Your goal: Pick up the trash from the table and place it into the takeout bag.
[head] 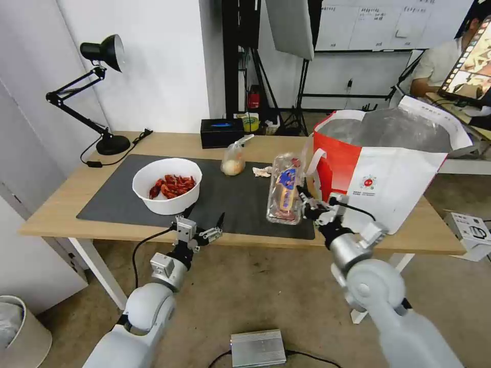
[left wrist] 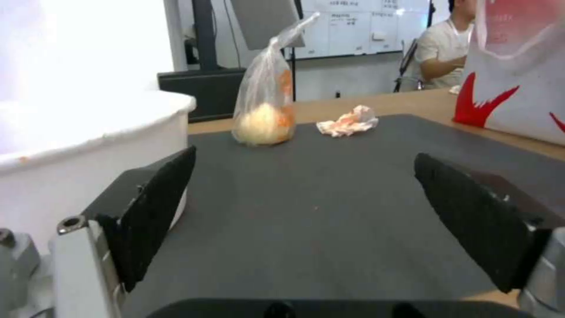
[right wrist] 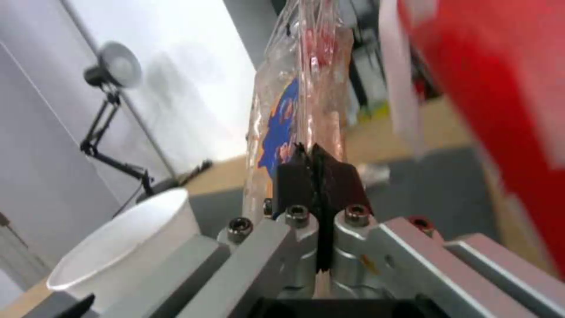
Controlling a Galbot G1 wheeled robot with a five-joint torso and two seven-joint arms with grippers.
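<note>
**op_remote:** The clear hinged tray (head: 284,196) is up off the mat on its edge, pinched at one long side by my right gripper (head: 307,203), pads clamped tight on the plastic rim. It hangs just beside the red-and-white takeout bag (head: 388,168), not over the opening yet.

**benchlurker:** What worries you from here?

**op_remote:** Thin plastic and a grip on just the edge. I'd guess it could twist or slip out if I swing fast, or catch on the bag's wall or white strap and fall short. The left gripper (head: 204,226) sits wide open and empty at the near table edge, right by the white bowl of crayfish shells (head: 167,185), so a careless move could nudge that bowl.

**benchlurker:** What else is on there?

**op_remote:** The knotted clear bag (head: 233,160) and a crumpled tissue (head: 263,171) are farther back on the dark grey mat (head: 117,191). The light-wood table (head: 61,197) also holds a black desk lamp (head: 97,92) and a black box (head: 221,132), with studio stands behind.
</note>
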